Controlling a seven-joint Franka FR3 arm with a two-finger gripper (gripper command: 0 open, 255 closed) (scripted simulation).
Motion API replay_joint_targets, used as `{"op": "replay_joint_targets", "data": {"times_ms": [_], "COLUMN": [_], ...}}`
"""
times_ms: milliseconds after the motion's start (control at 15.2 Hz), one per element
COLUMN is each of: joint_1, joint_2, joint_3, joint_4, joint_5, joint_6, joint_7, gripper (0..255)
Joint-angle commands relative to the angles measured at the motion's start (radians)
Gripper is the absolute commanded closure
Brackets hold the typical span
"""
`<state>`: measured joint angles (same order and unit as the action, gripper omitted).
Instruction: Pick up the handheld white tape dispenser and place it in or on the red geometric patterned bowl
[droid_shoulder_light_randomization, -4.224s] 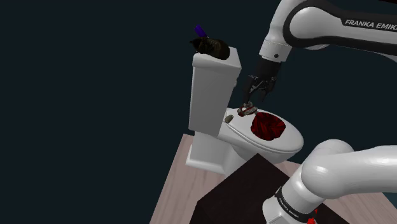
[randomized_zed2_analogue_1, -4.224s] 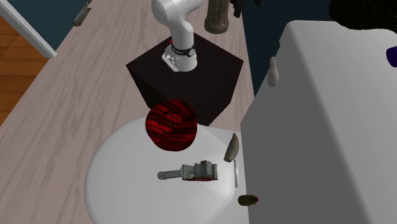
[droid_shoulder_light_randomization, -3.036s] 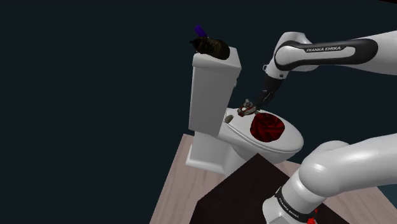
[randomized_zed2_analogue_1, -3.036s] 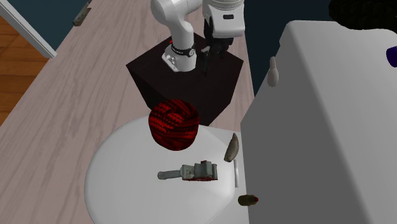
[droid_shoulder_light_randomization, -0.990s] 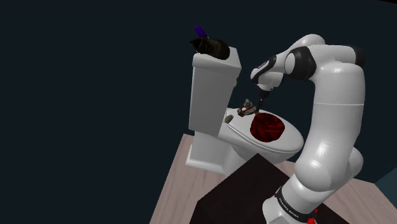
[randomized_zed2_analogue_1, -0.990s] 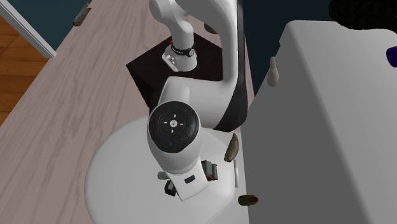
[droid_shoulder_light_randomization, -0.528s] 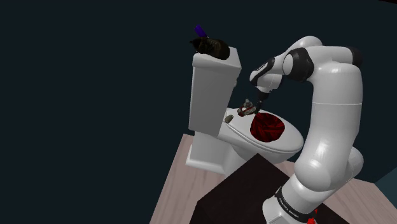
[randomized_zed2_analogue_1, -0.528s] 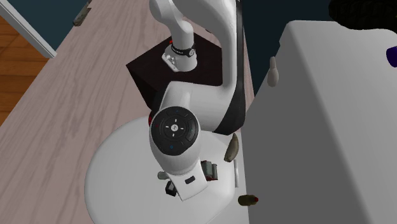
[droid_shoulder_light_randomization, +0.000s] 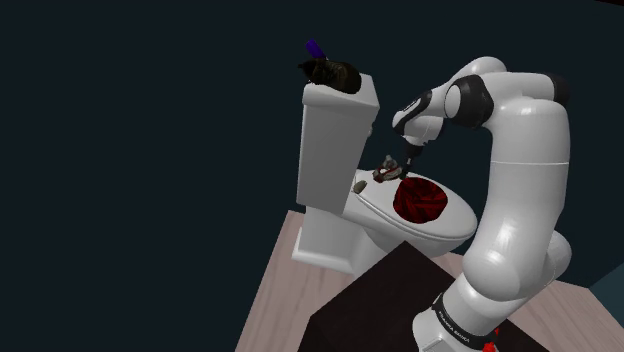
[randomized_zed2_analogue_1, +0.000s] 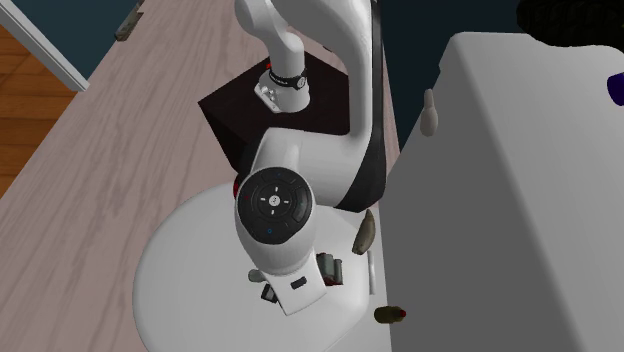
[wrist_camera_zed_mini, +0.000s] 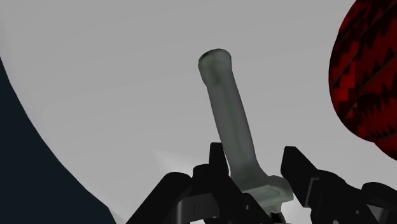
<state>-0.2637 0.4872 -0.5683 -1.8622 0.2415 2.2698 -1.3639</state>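
A white toilet lid (randomized_zed2_analogue_1: 185, 290) lies under the claw (wrist_camera_zed_mini: 254, 162); a brownish oblong piece (randomized_zed2_analogue_1: 365, 232) rests near it, the tank (droid_shoulder_light_randomization: 335, 140) beyond, plank floor (randomized_zed2_analogue_1: 120, 150) below.

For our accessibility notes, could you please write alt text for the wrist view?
The black pincer straddles the grey handle of a tape dispenser, its fingers apart, a gap showing on one side. The dispenser lies on a pale toilet lid, with a red patterned bowl beside it.

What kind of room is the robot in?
Probably a bathroom. There is a white toilet with its lid shut and a tall tank behind it, standing on a pale plank floor.
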Motion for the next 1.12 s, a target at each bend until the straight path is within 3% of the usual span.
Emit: {"op": "replay_joint_targets", "data": {"times_ms": [0,1056], "joint_1": [0.0,0.029], "joint_2": [0.0,-0.096], "joint_3": [0.0,-0.04], "joint_4": [0.0,0.051], "joint_5": [0.0,-0.065], "joint_6": [0.0,-0.136], "joint_7": [0.0,0.034], "gripper": [255,255]}}
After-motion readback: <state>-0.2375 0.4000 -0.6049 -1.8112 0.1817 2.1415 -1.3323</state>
